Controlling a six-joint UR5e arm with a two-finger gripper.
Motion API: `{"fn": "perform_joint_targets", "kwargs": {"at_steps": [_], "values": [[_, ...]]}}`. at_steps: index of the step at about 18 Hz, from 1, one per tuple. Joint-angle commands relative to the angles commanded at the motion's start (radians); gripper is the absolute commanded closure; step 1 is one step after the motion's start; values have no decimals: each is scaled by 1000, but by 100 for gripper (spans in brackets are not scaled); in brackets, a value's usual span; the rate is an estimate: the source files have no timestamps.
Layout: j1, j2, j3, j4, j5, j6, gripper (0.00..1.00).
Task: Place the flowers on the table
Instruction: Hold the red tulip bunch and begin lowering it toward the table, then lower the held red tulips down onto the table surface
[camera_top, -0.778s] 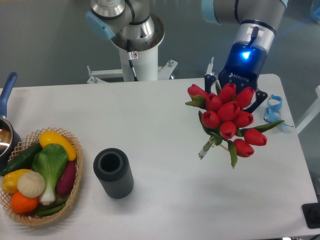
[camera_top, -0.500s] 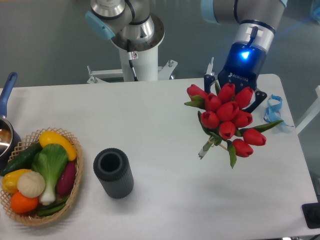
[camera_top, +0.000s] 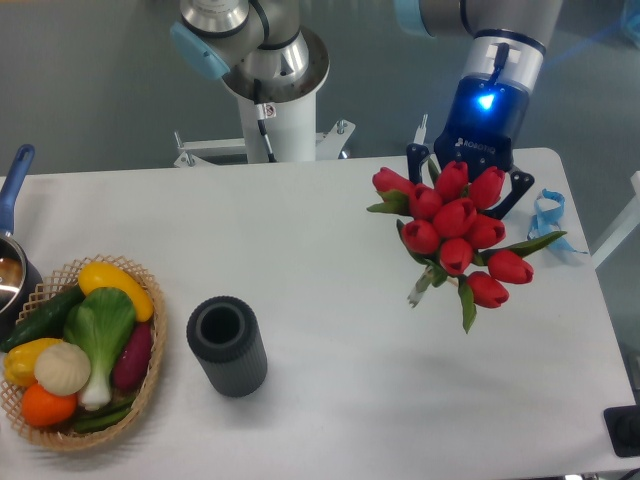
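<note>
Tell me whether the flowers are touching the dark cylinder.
Apart. The fixed camera shows bare white table between the flowers, at the right, and the dark cylinder.

Matt white desk (camera_top: 330, 240); glossy plastic-looking red flowers (camera_top: 455, 225); ribbed matt dark cylinder (camera_top: 227, 346); woven wicker basket (camera_top: 150, 350) on the left; glossy blue plastic tool (camera_top: 470, 180) housing

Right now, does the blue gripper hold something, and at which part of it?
It appears to hold the bunch of red tulips with green leaves. The gripper is hidden behind the blooms, so the exact place of the hold cannot be seen.
</note>
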Motion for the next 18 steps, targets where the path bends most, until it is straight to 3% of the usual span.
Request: {"fn": "perform_joint_targets", "kwargs": {"at_steps": [6, 9, 14, 18], "values": [[-72, -15, 9, -2, 212, 26, 56], [-162, -41, 2, -21, 444, 97, 56], [-297, -136, 18, -40, 745, 141, 56], [-347, -236, 44, -72, 903, 149, 56]]}}
